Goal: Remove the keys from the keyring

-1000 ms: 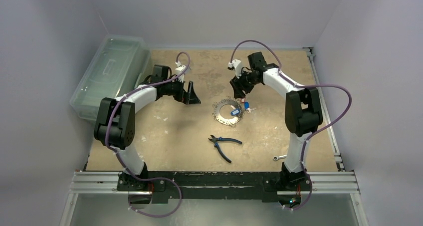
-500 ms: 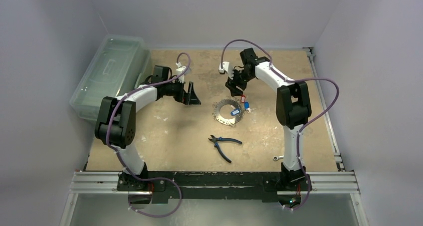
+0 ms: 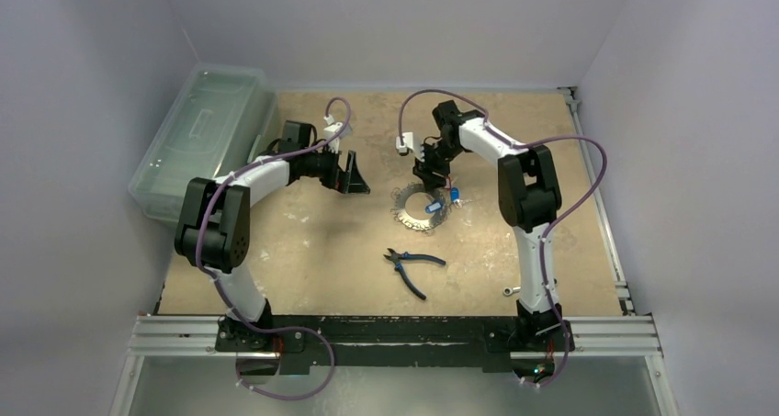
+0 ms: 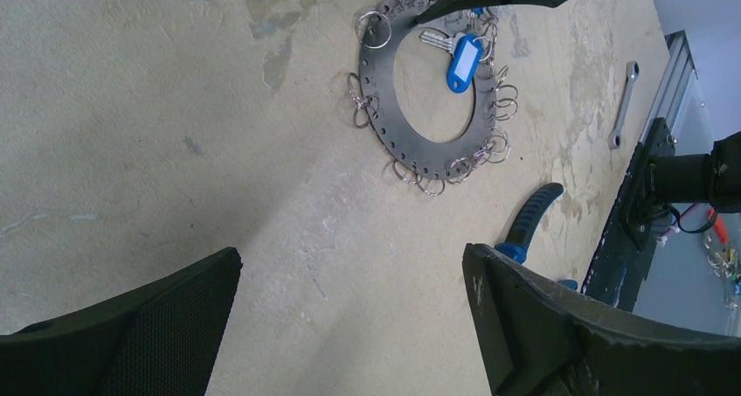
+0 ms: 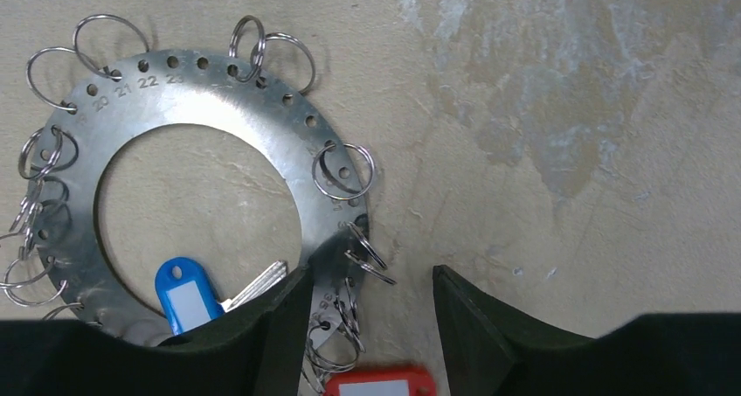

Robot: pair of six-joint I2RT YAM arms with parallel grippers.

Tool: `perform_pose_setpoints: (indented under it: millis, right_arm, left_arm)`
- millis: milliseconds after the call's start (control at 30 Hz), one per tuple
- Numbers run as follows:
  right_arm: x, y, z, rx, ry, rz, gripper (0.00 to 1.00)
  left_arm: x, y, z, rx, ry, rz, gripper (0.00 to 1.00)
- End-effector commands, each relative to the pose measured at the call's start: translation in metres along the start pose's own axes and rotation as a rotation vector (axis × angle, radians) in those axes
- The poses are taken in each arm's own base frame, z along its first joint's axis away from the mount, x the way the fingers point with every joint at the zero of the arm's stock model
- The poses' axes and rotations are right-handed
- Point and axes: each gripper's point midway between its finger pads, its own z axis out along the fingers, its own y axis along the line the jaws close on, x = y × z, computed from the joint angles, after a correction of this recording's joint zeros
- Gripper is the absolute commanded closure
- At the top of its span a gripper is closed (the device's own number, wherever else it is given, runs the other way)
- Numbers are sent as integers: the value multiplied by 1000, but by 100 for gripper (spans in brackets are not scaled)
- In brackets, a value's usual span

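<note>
Right gripper (image 5: pixel 371 278), fingers apart, hovers over the keyring (image 5: pixel 218 99) edge; left gripper (image 4: pixel 349 274) sits spread too. Blue-tagged key (image 5: pixel 262 282) and red tag (image 5: pixel 377 385) look attached: removal barely begun.

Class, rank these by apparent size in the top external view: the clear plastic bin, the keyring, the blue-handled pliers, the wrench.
Largest: clear plastic bin.
Next: keyring and pliers, too alike to separate.
Smallest: wrench.
</note>
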Motion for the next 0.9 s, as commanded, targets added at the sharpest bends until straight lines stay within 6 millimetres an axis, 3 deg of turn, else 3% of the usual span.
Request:
perform_pose_setpoints:
  millis: [0, 167, 300, 533, 633, 767, 867]
  right_arm:
    - [5, 16, -11, -35, 29, -46, 45]
    - [8, 29, -18, -49, 40, -57, 48]
    - [8, 26, -21, -6, 38, -36, 54]
    - [0, 25, -23, 81, -26, 4, 80]
    - [-3, 26, -25, 100, -44, 19, 100]
    - [-20, 22, -40, 163, -111, 74, 100]
    - [-43, 17, -59, 243, -210, 108, 100]
  left_arm:
    - [-6, -3, 1, 25, -8, 8, 1]
    - [-8, -3, 1, 25, -9, 9, 1]
    - [-3, -2, 4, 32, 1, -5, 1]
    - [2, 0, 9, 46, 10, -28, 1]
    - [3, 1, 11, 52, 16, -37, 1]
    - [3, 1, 11, 51, 14, -38, 1]
    - [4, -2, 11, 72, 8, -45, 1]
